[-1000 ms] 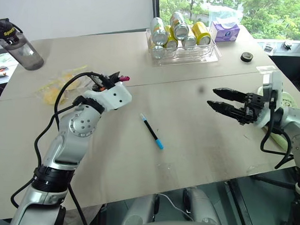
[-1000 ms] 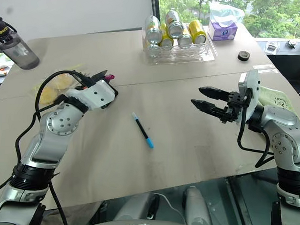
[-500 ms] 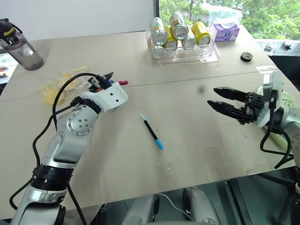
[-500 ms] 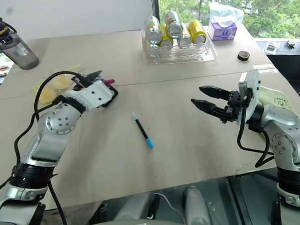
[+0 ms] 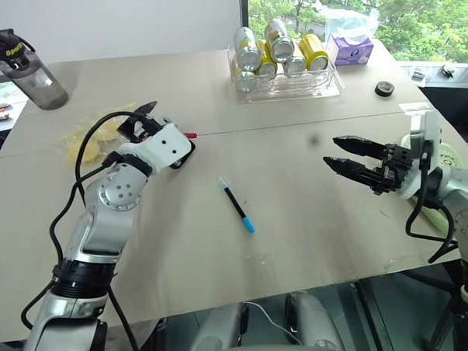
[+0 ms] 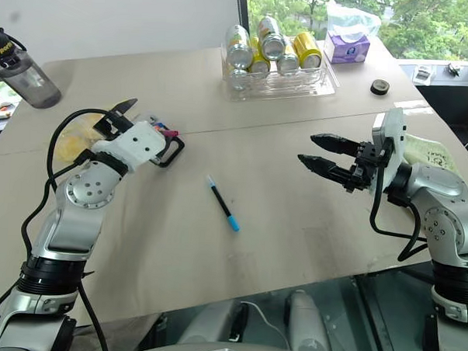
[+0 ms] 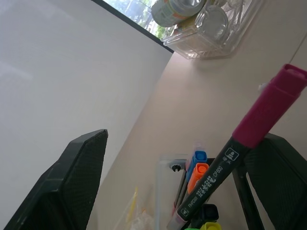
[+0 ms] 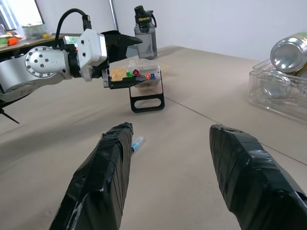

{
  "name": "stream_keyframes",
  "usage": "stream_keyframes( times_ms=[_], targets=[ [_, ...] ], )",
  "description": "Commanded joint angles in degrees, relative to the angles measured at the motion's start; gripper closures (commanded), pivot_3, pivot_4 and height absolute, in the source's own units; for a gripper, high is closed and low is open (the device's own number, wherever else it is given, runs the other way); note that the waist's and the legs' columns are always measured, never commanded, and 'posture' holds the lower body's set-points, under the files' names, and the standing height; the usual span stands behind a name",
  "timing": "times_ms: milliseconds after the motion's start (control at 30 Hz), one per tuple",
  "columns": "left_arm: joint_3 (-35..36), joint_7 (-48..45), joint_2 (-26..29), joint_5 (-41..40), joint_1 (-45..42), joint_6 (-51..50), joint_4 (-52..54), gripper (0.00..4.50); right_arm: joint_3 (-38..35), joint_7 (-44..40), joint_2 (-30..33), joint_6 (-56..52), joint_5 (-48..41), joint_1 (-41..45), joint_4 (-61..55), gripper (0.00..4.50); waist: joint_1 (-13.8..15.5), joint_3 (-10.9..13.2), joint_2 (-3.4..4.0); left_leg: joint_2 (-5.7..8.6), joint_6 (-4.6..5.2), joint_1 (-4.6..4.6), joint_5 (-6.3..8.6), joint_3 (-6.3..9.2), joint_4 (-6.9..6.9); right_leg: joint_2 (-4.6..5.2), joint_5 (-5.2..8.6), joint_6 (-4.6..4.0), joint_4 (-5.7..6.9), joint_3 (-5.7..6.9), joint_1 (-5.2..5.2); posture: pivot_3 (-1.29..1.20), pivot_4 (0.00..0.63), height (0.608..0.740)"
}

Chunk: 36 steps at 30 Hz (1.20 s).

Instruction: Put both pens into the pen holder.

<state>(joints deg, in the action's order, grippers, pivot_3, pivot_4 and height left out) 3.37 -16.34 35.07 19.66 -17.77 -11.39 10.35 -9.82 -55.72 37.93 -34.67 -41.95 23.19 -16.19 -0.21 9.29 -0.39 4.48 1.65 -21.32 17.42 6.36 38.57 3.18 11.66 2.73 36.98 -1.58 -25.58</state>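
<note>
A wide counter (image 5: 309, 225) of smooth pale tan board, with a thin seam running across it, stands before a white wall and a window onto green trees. At far left is a smoky grey bottle (image 5: 25, 69) with a black cap, then a crinkled clear bag (image 5: 84, 138) of yellow pieces. Next, the left gripper (image 6: 135, 124) of white and silver metal hovers with its jaws released, wide apart. Just beyond it the holder (image 8: 136, 81), a clear plastic box with a black looped handle, carries bright green, orange and blue caps, and the pink pen (image 7: 249, 143) leans tilted in it. The blue pen (image 5: 237, 204), thin and black, lies loose on the bare board at centre. Behind sits a clear plastic tray (image 5: 288, 83) of shiny cans. At right, the right gripper (image 5: 345, 161) hangs above the counter, its black jaws parted and empty.
</note>
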Motion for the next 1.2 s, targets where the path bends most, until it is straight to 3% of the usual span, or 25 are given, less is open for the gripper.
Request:
stream_keyframes(
  times_ms=[33, 200, 733, 933, 1033, 1200],
  targets=[
    [3.4, 1.3, -0.6, -2.2, -0.8, -0.8, -0.3, 0.01, -0.4, -0.1, 0.4, 1.1, -0.3, 0.8, -1.1, 1.8, -0.1, 0.0, 0.0, 0.0, 0.0, 0.0, 0.0, 0.0, 0.0, 0.0, 0.0, 0.0, 0.01, 0.0, -0.01, 0.0, 0.15, 0.739],
    [6.8, 1.8, -3.9, -7.3, -2.2, -3.7, -1.5, 0.01, -0.4, 0.1, 0.2, 1.1, -0.2, 0.8, -1.2, 1.8, 0.0, 0.0, -0.02, 0.01, 0.0, -0.01, 0.0, 0.0, 0.09, 0.01, 0.0, 0.0, 0.05, 0.01, 0.0, 0.0, 0.15, 0.739],
    [4.8, -1.8, -5.2, -12.6, -1.4, -2.2, 0.5, 0.01, -0.5, 0.3, 0.2, 1.8, 0.3, -0.7, -1.6, 1.8, 0.0, 0.0, -0.04, 0.01, 0.0, -0.05, 0.0, 0.03, 0.18, 0.01, 0.0, 0.0, 0.11, 0.05, 0.0, 0.0, 0.15, 0.739],
    [7.7, -7.7, -12.9, -29.8, 3.1, -12.4, 9.9, 0.01, 1.0, 1.2, 0.8, 1.4, 2.4, -2.5, -3.0, 1.8, -0.3, 0.0, -0.04, 0.02, 0.0, -0.16, 0.01, 0.06, 0.32, 0.03, 0.0, 0.01, 0.11, 0.06, -0.02, 0.0, 0.15, 0.739],
    [7.4, -14.2, -11.2, -38.1, 8.4, -17.2, 16.9, 0.01, 3.1, 4.9, -1.6, -2.0, 0.5, -2.9, -6.4, 1.8, -0.9, 0.0, -0.04, -0.01, 0.0, -0.32, 0.01, 0.16, 0.5, 0.01, -0.01, 0.01, 0.22, 0.06, -0.12, 0.0, 0.15, 0.739],
    [9.3, -21.7, -3.9, -47.0, 16.8, -23.8, 24.9, 0.01, 11.6, 7.9, -4.3, -5.1, 2.8, -4.3, -10.7, 1.8, -0.6, -0.1, -0.02, -0.03, -0.02, -0.24, 0.01, 0.18, 0.63, -0.01, 0.0, -0.01, 0.46, -0.02, -0.08, 0.0, 0.15, 0.739]
  ],
)
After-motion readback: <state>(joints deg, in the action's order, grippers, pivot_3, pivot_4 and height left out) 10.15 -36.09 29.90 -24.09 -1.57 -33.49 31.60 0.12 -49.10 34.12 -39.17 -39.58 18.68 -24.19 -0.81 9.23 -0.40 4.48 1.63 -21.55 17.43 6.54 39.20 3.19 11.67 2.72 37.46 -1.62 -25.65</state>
